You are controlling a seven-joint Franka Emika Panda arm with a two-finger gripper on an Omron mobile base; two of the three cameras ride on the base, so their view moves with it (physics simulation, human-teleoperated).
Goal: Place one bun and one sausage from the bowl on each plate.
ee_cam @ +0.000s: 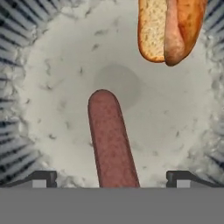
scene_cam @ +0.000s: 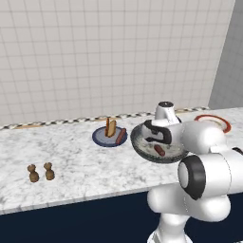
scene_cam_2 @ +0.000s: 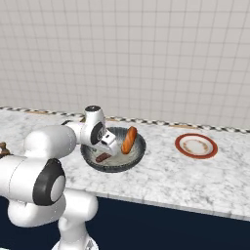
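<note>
A: Why do the jaws point(ee_cam: 112, 183) hang spread and empty over the bowl point(ee_cam: 26, 74)?

B: To straddle the smooth, reddish-brown sausage point(ee_cam: 111, 140) on its pale speckled floor. A crusty bun point(ee_cam: 170, 28) leans at one o'clock.

A: And beyond?

B: On the marble worktop point(scene_cam: 76, 152), the blue plate point(scene_cam: 100, 139) is filled; the red-rimmed plate point(scene_cam_2: 196, 146) waits.

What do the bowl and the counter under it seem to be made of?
The bowl looks like glazed stoneware: dark ribbed rim and a pale, speckled, matte inside. The counter looks like polished marble or a stone imitation: white with grey veining and a smooth face. Both are rendered, so this is only their look.
</note>
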